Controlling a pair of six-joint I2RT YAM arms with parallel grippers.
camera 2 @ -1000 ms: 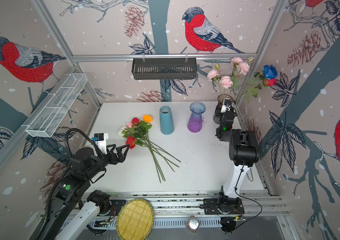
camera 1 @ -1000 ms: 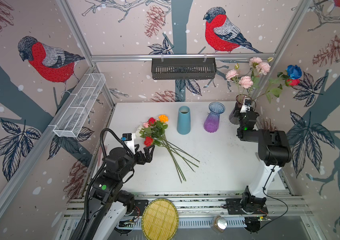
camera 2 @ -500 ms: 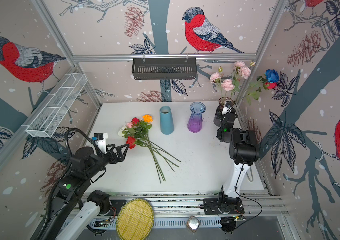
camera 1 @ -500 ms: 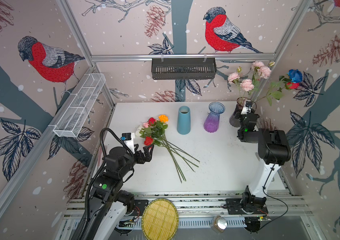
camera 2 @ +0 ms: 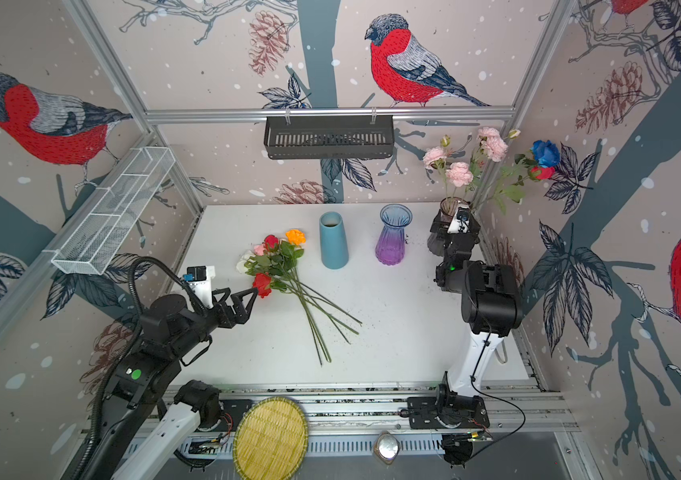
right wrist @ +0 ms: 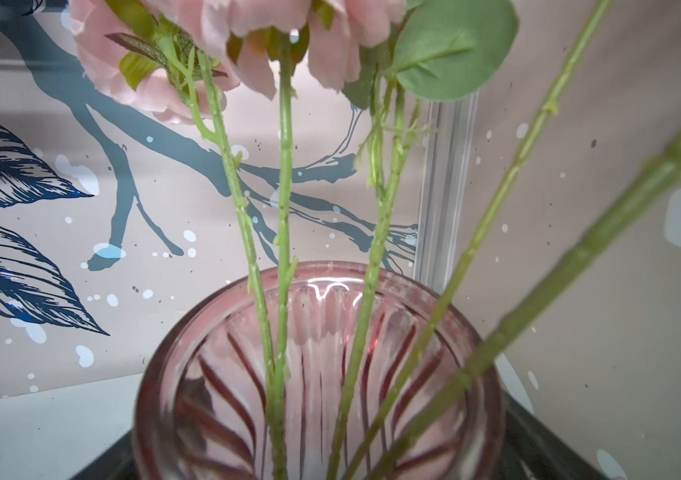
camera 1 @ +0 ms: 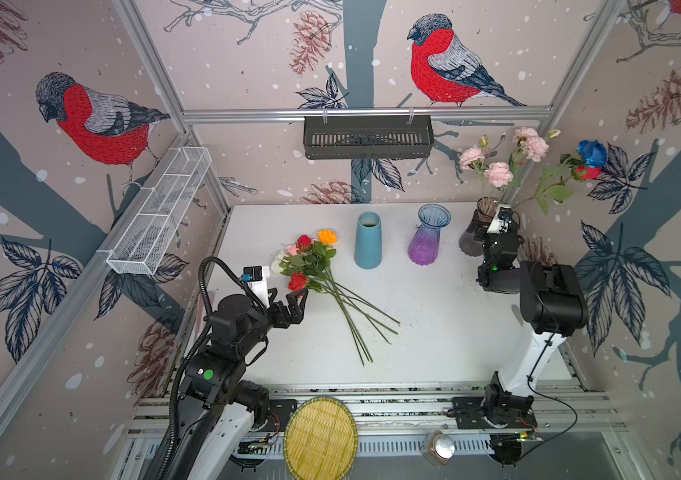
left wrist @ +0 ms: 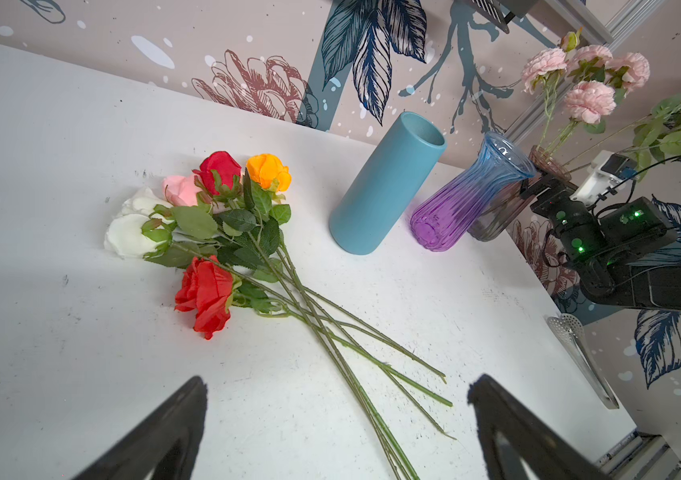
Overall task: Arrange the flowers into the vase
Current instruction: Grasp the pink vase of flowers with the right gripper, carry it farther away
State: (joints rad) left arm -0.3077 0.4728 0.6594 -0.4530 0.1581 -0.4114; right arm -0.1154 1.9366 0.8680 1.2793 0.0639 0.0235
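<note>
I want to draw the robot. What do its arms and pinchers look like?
Both arms are black with white tubes. The left arm has a ribbed black hose and a green sticker. The right arm has thin black wires and a green light. The left gripper has pointy black fingers.

No readable text, brand, number or label in any view. Only markings: a plain green dot (camera 1: 207,374) on the left arm (camera 1: 226,332) and small green lights (left wrist: 578,248) on the right arm (left wrist: 662,286), none with characters. The white camera module (camera 1: 256,279) on the left wrist has a blue patch, too small to read
</note>
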